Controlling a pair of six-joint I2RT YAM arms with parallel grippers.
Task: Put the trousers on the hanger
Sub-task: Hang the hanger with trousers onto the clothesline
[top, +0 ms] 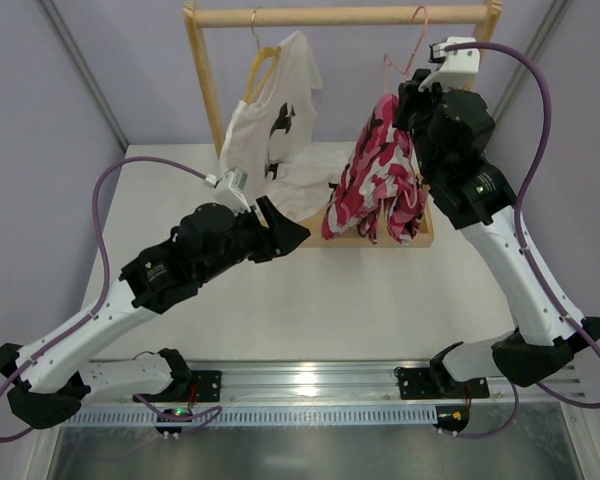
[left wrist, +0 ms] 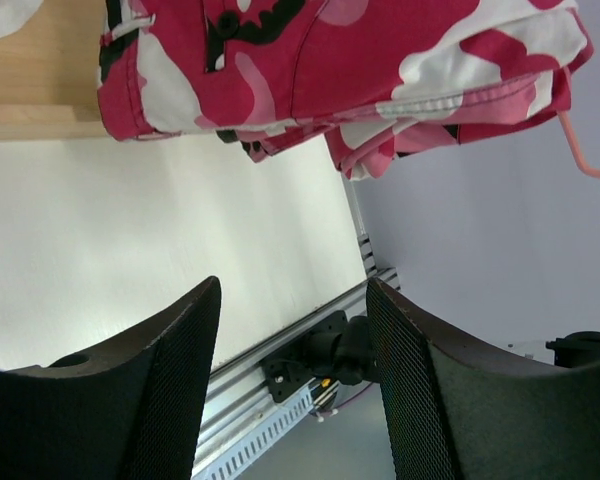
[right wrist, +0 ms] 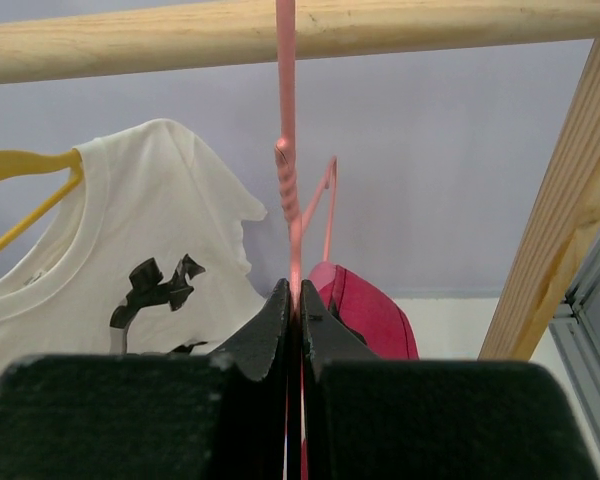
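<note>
The camouflage trousers [top: 378, 175] hang folded over the pink wire hanger [top: 417, 40], whose hook reaches up to the wooden rail [top: 340, 15]. In the right wrist view the hanger's neck [right wrist: 288, 190] runs up from between my fingers to the rail [right wrist: 180, 40]. My right gripper [right wrist: 298, 298] is shut on that neck, just above the trousers [right wrist: 365, 310]. My left gripper [top: 292, 232] is open and empty, well above the table, left of the trousers' hanging ends. In the left wrist view the trousers [left wrist: 360, 70] fill the top, and a bit of hanger wire [left wrist: 580, 150] shows.
A white T-shirt with a black print [top: 275, 120] hangs on a yellow hanger [top: 262, 60] at the rail's left. The rack's wooden base [top: 380, 240] lies under the trousers. The rack's right post [right wrist: 560, 230] stands close to my right gripper.
</note>
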